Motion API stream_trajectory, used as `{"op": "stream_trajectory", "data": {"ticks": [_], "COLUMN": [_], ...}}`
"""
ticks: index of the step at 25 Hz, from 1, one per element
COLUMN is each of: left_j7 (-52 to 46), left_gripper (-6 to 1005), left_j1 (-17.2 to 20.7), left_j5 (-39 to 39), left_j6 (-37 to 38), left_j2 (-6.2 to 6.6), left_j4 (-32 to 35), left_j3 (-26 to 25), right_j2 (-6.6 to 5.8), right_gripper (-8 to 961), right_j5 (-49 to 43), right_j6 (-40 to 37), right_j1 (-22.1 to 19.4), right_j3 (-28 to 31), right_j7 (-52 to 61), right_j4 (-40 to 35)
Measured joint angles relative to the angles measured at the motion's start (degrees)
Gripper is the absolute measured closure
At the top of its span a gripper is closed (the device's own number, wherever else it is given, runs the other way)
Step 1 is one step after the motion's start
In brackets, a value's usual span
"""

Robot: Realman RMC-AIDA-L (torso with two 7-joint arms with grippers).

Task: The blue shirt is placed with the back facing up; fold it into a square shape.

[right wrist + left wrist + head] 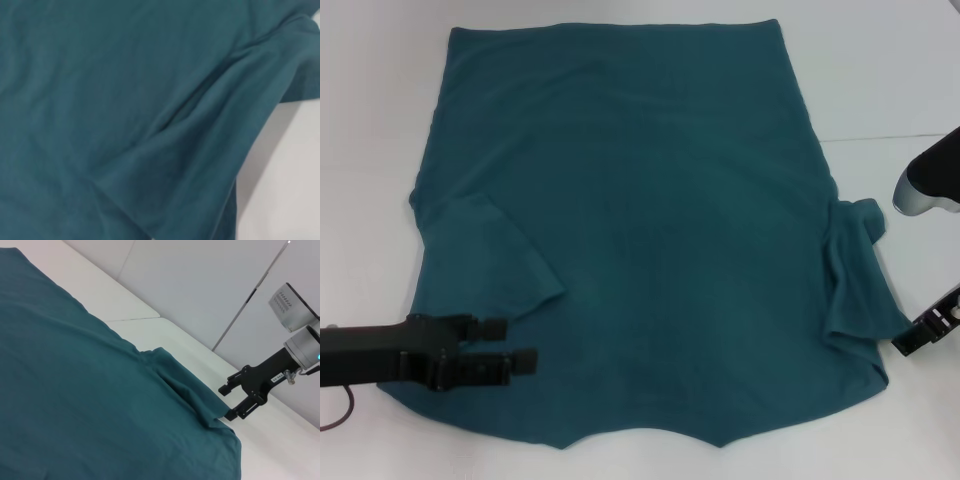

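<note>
A large blue shirt [650,220] lies spread flat on a white worktop [880,90], plain side up, covering most of its middle. Its straight hem runs along the far edge, and the neckline's scalloped curve sits at the near edge. Both short sleeves are folded inward onto the body: the left sleeve [485,255] lies flat as a wide flap near the worktop's left edge, while the right sleeve [855,285] is bunched into a narrower, rumpled strip toward the right edge.

The left gripper [520,345], black and held level, hovers well above the shirt at the near left corner, right beside the lower end of the left sleeve. Its two fingers stand wide apart, and nothing is between them.

The right gripper [231,400] reaches in from the right edge of the worktop to the outer tip of the right sleeve. Its black fingers are spread apart, with the lower one touching or just meeting the sleeve's edge; the cloth is not clamped.
</note>
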Motion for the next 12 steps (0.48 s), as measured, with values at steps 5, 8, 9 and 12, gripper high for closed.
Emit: {"op": "stream_trajectory", "data": {"ticks": [5,8,9,12], "left_j7": [-0.15,-0.26,-0.26,-0.35], "left_gripper": [137,137,137,137], "left_j1": [0.01,0.01,0.01,-0.05], "left_j5": [0.06,0.08,0.09,0.12], "left_j6": [0.00,0.01,0.01,0.02], "left_j2": [0.01,0.02,0.02,0.00], "left_j4": [0.15,0.28,0.31,0.29], "left_j3": [0.00,-0.01,-0.01,-0.01], "right_j2": [-0.02,0.26,0.43,0.91], "right_gripper": [39,38,38,44], "right_j5": [-0.01,0.00,-0.01,-0.01], "right_j6": [2.11,4.17,4.95,6.67], "right_j1": [0.51,0.72,0.72,0.49], "right_j3": [0.00,-0.05,-0.06,-0.08], "right_j7": [0.17,0.10,-0.01,-0.38], "right_j4": [2.37,3.72,3.89,3.84]}}
